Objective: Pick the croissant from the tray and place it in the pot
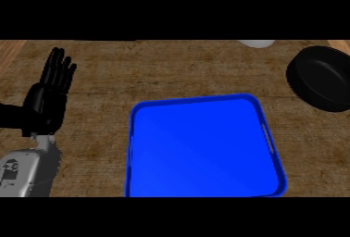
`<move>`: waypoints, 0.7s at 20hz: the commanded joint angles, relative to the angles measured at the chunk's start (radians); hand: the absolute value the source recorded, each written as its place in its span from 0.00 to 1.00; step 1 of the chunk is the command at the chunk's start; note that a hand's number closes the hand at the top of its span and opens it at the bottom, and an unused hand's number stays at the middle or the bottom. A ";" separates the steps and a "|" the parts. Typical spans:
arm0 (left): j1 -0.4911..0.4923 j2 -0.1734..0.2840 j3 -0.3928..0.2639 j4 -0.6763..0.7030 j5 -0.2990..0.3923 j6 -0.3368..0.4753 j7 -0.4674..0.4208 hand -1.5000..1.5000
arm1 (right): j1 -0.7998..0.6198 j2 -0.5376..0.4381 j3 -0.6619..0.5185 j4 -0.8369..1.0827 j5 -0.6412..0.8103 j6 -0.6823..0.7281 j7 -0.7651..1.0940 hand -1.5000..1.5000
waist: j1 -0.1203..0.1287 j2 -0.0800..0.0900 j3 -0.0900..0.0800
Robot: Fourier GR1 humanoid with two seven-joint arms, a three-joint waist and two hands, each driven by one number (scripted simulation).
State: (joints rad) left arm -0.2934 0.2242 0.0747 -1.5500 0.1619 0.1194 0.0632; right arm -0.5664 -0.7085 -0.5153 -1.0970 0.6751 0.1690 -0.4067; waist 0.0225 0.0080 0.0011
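- Head view is looking steeply down at a brown counter (171,69), w/ a blue tray (143,152) sitting at lower centre of the frame.
- Tray's inside is showing only flat blue; no croissant is showing on it or anywhere else in the frame, so can't say where it is.
- Black pot (325,83) is sitting at upper right, partly cut by the frame edge, well apart from the tray's top right corner; its inside is reading plain dark, contents can't be told.
- Left hand (49,92) is resting at the left edge, fingers straight & pointing up, holding nothing.
- Right hand isn't showing at all.
- A small pale object (256,43) is peeking in at top, right of centre; too little showing to name.
- Judgement: step can't be pinned down w/o the croissant in sight. Next move is calling for finding it, then checking the pot.
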 commanded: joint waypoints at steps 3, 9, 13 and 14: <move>-0.024 -0.013 -0.004 0.005 0.000 -0.008 -0.005 0.50 | -0.144 -0.028 0.044 0.373 0.084 -0.182 -0.167 1.00 | 0.014 0.004 0.001; -0.003 -0.034 -0.021 0.041 -0.015 -0.022 -0.050 0.50 | -0.244 -0.064 0.074 0.622 0.151 -0.247 -0.218 1.00 | 0.025 0.011 0.001; -0.028 -0.030 -0.024 0.032 -0.025 -0.007 -0.013 0.50 | -0.264 -0.047 0.086 0.725 0.148 -0.112 -0.148 1.00 | 0.027 0.011 0.002; -0.009 0.002 0.010 0.032 0.003 -0.040 -0.027 0.50 | -0.245 -0.089 0.065 0.757 0.124 -0.046 -0.189 0.00 | 0.025 0.010 0.002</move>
State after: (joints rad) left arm -0.3054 0.2090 0.0690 -1.5208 0.1510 0.0994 0.0375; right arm -0.7946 -0.7719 -0.4446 -0.4517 0.8088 0.0180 -0.5963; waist 0.0453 0.0168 0.0024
